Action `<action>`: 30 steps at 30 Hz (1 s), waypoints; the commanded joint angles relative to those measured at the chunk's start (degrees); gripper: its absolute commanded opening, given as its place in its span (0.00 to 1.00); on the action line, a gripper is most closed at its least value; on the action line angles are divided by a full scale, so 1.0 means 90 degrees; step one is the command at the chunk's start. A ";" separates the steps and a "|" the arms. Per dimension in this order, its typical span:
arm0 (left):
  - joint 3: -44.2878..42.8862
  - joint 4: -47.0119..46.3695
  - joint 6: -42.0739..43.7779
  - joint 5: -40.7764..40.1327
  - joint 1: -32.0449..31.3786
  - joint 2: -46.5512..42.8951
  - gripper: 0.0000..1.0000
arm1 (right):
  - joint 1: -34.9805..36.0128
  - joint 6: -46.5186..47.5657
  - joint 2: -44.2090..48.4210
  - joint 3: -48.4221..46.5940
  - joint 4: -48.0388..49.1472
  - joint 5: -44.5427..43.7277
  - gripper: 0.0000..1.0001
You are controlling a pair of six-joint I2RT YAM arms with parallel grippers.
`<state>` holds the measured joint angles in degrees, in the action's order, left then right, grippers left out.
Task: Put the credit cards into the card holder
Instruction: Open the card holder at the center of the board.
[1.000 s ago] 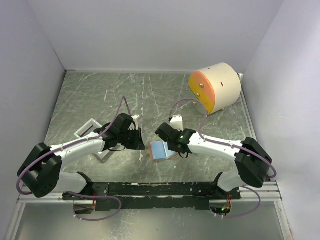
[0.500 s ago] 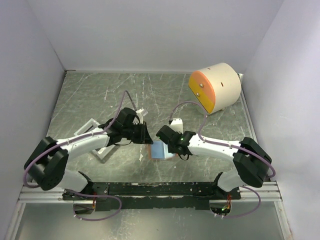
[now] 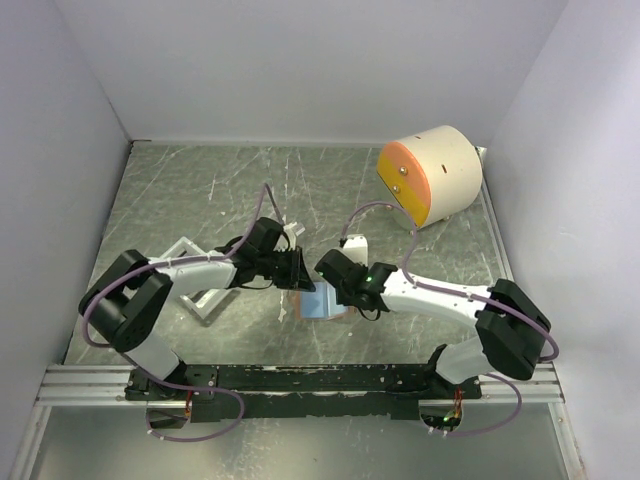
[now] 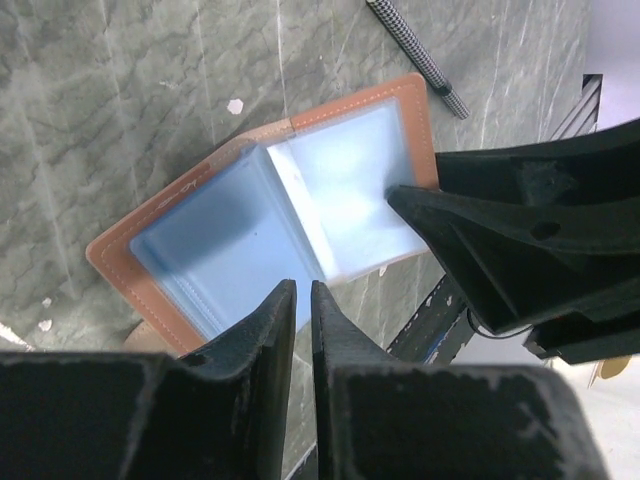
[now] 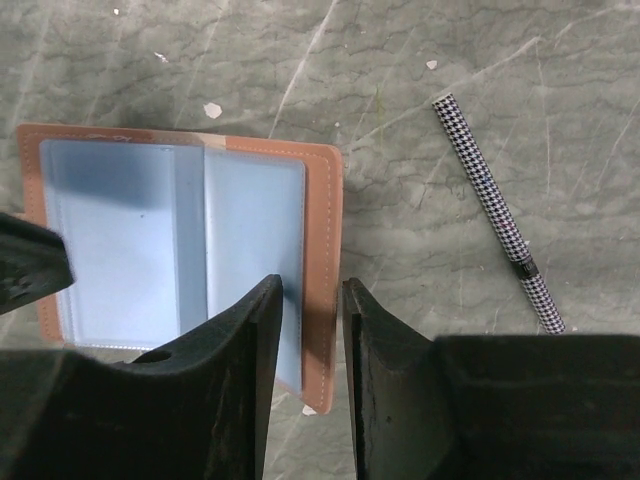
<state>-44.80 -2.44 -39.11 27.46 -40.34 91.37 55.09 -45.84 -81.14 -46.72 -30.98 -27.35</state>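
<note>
The card holder [image 3: 319,303] lies open on the table, its right page tilted up, with a salmon-brown rim and light blue clear pockets facing up. It also shows in the left wrist view [image 4: 230,235] and the right wrist view [image 5: 120,230]. My left gripper [image 3: 298,272] is over its left page; its jaws [image 4: 300,286] are together with only a slit, nothing seen between them. My right gripper [image 3: 331,289] stands over the right page, its jaws [image 5: 312,284] narrowly apart astride the brown edge. Its fingertips [image 4: 415,205] touch the page. No credit cards are in view.
A black-and-white checked pen [image 5: 495,215] lies on the table just right of the holder, also in the left wrist view [image 4: 410,45]. A white rectangular tray [image 3: 183,258] sits at the left. A big cream cylinder with an orange face [image 3: 430,175] stands at the back right.
My left arm has swung right, bringing its gripper from beside the tray to the holder's left page. The right gripper has stayed over the holder, shifting only slightly.
</note>
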 commanded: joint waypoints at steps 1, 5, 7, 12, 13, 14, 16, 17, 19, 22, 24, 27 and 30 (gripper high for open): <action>-0.0027 -0.0751 -0.0175 0.0333 -0.0051 0.0308 0.22 | 0.0015 -0.0004 0.0296 -0.0083 0.0031 0.0088 0.31; 0.0016 -0.1101 -0.0351 0.0527 -0.0068 0.0542 0.22 | 0.0018 -0.0004 0.0427 -0.0161 -0.0046 0.0157 0.32; 0.0031 -0.1220 -0.0411 0.0574 -0.0094 0.0608 0.22 | 0.0021 0.0005 0.0516 -0.0186 -0.0076 0.0193 0.32; -0.0019 -0.1498 -0.0557 0.0705 -0.0189 0.0696 0.21 | 0.0030 0.0012 0.0781 -0.0413 -0.0174 0.0413 0.33; -0.0052 -0.1543 -0.0574 0.0742 -0.0208 0.0736 0.21 | 0.0047 -0.0014 0.0846 -0.0446 -0.0196 0.0458 0.33; -0.0102 -0.1575 -0.0589 0.0776 -0.0227 0.0778 0.21 | 0.0064 -0.0029 0.0927 -0.0466 -0.0189 0.0503 0.33; -0.0194 -0.1638 -0.0621 0.0842 -0.0253 0.0897 0.21 | 0.0104 -0.0082 0.1115 -0.0468 -0.0125 0.0663 0.33; -0.0233 -0.1689 -0.0640 0.0890 -0.0271 0.0955 0.21 | 0.0129 -0.0099 0.1205 -0.0459 -0.0076 0.0729 0.33; -0.0299 -0.1808 -0.0693 0.0969 -0.0302 0.1052 0.21 | 0.0198 -0.0102 0.1358 -0.0422 0.0096 0.0915 0.33; -0.0416 -0.1958 -0.0765 0.1052 -0.0341 0.1190 0.21 | 0.0358 -0.0081 0.1540 -0.0289 0.0473 0.1057 0.33; -0.0497 -0.1989 -0.0780 0.1075 -0.0360 0.1256 0.20 | 0.0439 -0.0086 0.1557 -0.0179 0.0677 0.1121 0.33; -0.0588 -0.1964 -0.0773 0.1054 -0.0366 0.1325 0.20 | 0.0539 -0.0109 0.1415 -0.0057 0.0885 0.1174 0.33; -0.0609 -0.1928 -0.0752 0.1021 -0.0370 0.1368 0.20 | 0.0586 -0.0131 0.1105 -0.0043 0.0939 0.1068 0.34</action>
<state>-48.47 -17.28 -45.89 35.20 -43.24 102.94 59.61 -46.44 -68.45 -48.16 -25.17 -17.52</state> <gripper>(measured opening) 0.205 0.335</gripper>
